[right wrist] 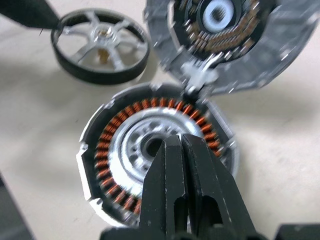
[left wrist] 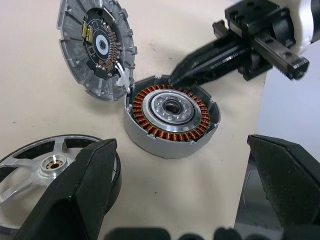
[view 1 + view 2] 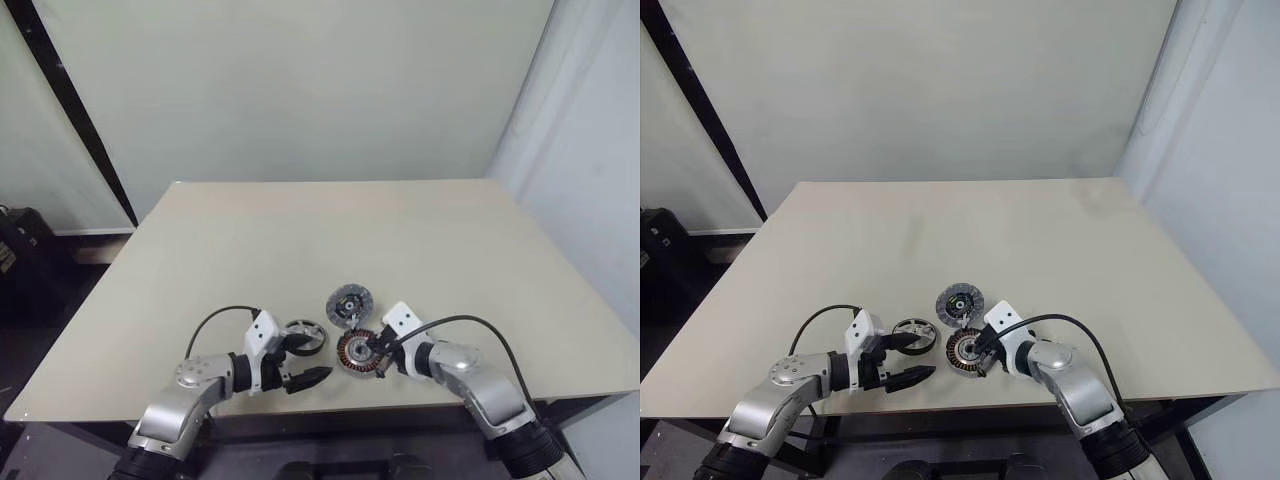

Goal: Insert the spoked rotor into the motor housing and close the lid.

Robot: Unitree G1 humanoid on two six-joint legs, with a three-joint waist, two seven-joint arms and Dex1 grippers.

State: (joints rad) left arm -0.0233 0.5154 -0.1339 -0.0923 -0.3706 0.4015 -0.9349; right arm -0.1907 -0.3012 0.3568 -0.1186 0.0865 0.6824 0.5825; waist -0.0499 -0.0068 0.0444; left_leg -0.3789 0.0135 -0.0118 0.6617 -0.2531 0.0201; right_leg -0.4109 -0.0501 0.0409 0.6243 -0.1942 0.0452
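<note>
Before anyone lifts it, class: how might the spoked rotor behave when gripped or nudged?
The spoked rotor looks like rigid metal, so probably stiff. Its shiny rim may slip between smooth jaws. Lying flat on the table, it should slide rather than roll; on edge it would likely roll.

Head views high; wrist views close

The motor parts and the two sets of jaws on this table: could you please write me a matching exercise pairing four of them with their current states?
Column one:
1. spoked rotor
2. motor housing
3. left gripper
4. right gripper

Column two:
A. jaws shut, tips at the housing's rim
B. jaws wide open, one finger beside the rotor
C. lies flat on the table, outside the housing
D. open, copper windings exposed, lid swung back

Pairs: 1-C, 2-D, 3-B, 4-A
</note>
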